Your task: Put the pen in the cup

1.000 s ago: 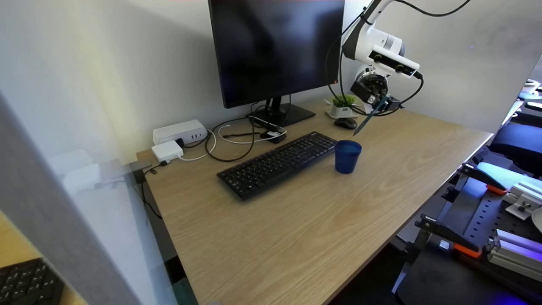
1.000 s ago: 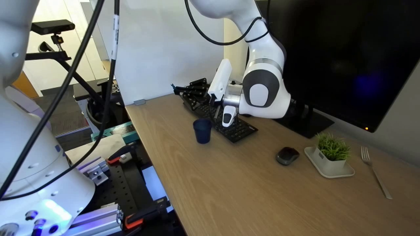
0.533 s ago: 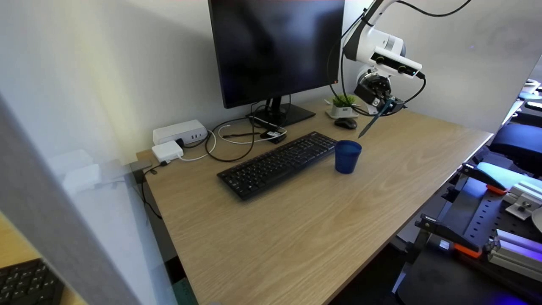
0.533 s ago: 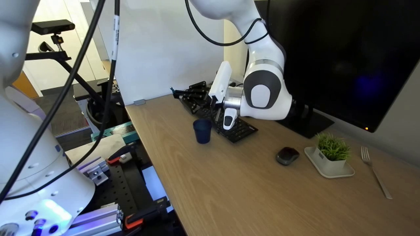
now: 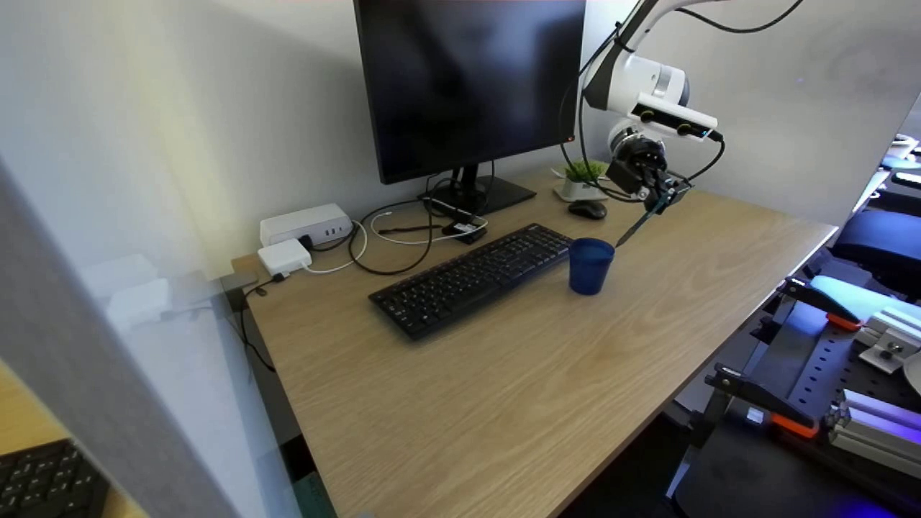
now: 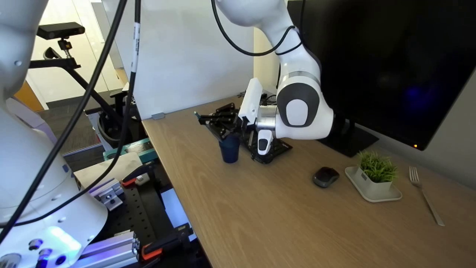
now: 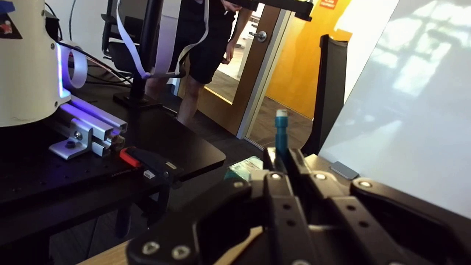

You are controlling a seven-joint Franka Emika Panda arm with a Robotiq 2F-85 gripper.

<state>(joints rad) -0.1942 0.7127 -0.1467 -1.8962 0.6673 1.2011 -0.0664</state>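
Observation:
The cup (image 5: 590,267) is dark blue and stands upright on the desk beside the keyboard. It also shows in an exterior view (image 6: 230,152), where the gripper covers part of its rim. My gripper (image 5: 667,196) is shut on the pen (image 5: 639,229), a thin teal-blue stick with a dark pointed end. The pen is tilted, with its point down and toward the cup. Its point appears just beside the cup's rim; I cannot tell whether they touch. In the wrist view the fingertips (image 7: 282,158) clamp the pen (image 7: 281,134), and its pale-tipped upper end sticks out.
A black keyboard (image 5: 475,280) lies next to the cup. A mouse (image 6: 325,177), a potted plant (image 6: 377,169) on a tray and a fork (image 6: 425,197) lie farther along the desk. A monitor (image 5: 475,86) stands behind, with cables (image 5: 392,270) near its base.
My gripper has moved lower with the pen and closer to the cup. The pen's point has come down to the level of the cup's rim. The cup has not moved.

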